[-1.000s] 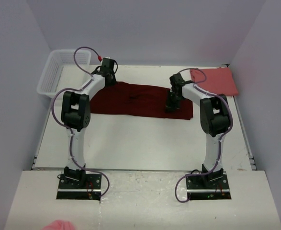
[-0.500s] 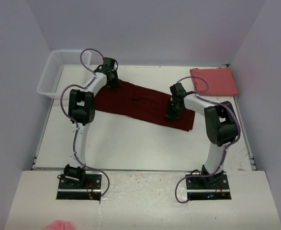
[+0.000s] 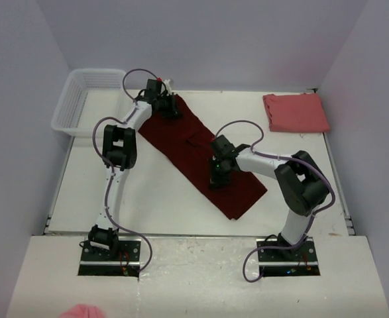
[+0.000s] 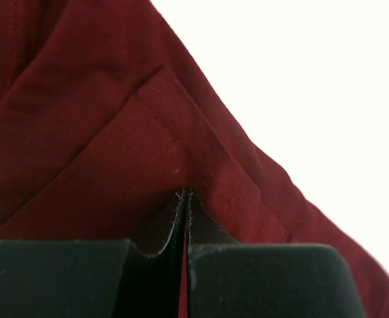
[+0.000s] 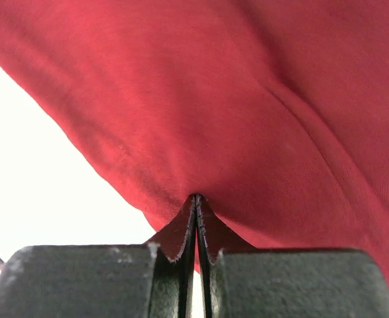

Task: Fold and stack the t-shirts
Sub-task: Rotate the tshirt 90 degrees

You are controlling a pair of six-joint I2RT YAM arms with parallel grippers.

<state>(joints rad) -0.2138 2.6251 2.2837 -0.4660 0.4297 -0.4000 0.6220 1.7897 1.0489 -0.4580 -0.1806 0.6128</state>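
Observation:
The dark maroon t-shirt (image 3: pixel 197 149) lies as a long folded strip, running diagonally from the far left to the near right of the table. My left gripper (image 3: pixel 169 107) is shut on its far end; the left wrist view shows the maroon cloth (image 4: pixel 134 139) pinched between the closed jaws. My right gripper (image 3: pixel 218 173) is shut on the strip's near edge, with the cloth (image 5: pixel 234 106) pinched in the right wrist view. The salmon pink t-shirt (image 3: pixel 295 112) lies folded at the far right corner.
A white mesh basket (image 3: pixel 88 98) stands at the far left corner. The white table (image 3: pixel 148 199) is walled at the back and sides. A pink scrap (image 3: pixel 81 311) shows at the bottom edge, off the table.
Both arms have swung the maroon strip from lying crosswise to lying diagonally: the right gripper moved nearer and leftward with its end, and the left gripper shifted right at the far edge.

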